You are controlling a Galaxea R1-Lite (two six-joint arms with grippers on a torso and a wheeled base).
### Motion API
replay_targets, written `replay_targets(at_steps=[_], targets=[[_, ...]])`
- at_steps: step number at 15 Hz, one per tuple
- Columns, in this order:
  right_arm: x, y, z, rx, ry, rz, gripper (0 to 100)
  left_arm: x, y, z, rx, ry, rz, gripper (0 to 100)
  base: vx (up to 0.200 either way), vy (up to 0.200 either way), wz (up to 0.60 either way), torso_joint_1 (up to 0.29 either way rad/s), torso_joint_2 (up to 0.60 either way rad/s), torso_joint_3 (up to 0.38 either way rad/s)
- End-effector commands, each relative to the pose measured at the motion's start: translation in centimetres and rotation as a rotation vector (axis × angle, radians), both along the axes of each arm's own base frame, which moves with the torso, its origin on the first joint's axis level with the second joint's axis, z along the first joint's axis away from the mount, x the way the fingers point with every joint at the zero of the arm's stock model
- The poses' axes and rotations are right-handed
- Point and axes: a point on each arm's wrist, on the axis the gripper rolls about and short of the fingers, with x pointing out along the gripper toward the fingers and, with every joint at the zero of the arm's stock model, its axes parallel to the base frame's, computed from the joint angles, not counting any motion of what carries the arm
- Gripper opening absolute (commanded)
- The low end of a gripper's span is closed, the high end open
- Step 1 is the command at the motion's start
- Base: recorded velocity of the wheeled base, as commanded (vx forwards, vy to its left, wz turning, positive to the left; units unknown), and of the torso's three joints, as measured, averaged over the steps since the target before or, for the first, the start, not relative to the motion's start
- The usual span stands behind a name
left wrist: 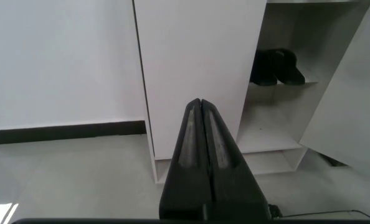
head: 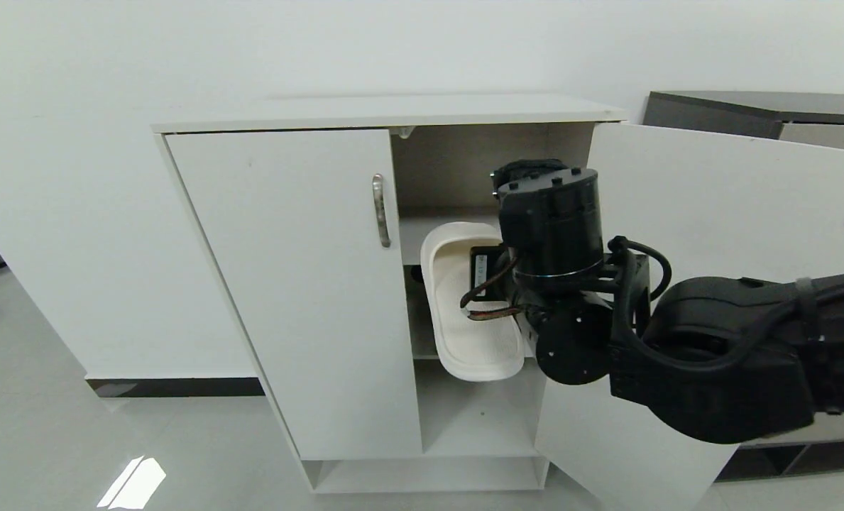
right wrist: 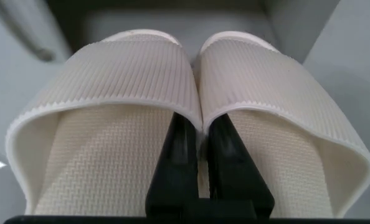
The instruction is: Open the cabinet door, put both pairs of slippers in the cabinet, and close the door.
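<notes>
Right gripper (right wrist: 200, 127): fingers pinched shut on the touching strap edges of the white slippers (head: 464, 312), held at the cabinet's (head: 393, 110) open side, before its shelf (head: 422, 231). Handling, judged: advance level, deep, soles settled before release.

One cabinet (head: 386, 112) has two doors: one closed door (head: 301, 284), one open door (head: 713, 206). One handle (head: 380, 211) shows. Two white slippers (right wrist: 110, 112) make one pair, and two dark slippers (left wrist: 277, 67) another. Two pincers: left pincer (left wrist: 200, 106), right pincer (right wrist: 200, 127).
</notes>
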Motion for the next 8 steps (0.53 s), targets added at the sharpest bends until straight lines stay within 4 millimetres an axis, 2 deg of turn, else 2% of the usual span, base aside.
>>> replay_targets(at_steps=[1,8], targets=[[0.87,0.63,-1.44,-0.046,0.006,-0.030,0,0.00,0.00,0.00,0.001,0.000,0.000,0,0.000,0.000,0.00,0.000,0.00,0.000],[0.89,0.69,-1.45,-0.066,0.009,-0.017,0,0.00,0.00,0.00,-0.001,0.000,0.000,0,0.000,0.000,0.00,0.000,0.00,0.000]])
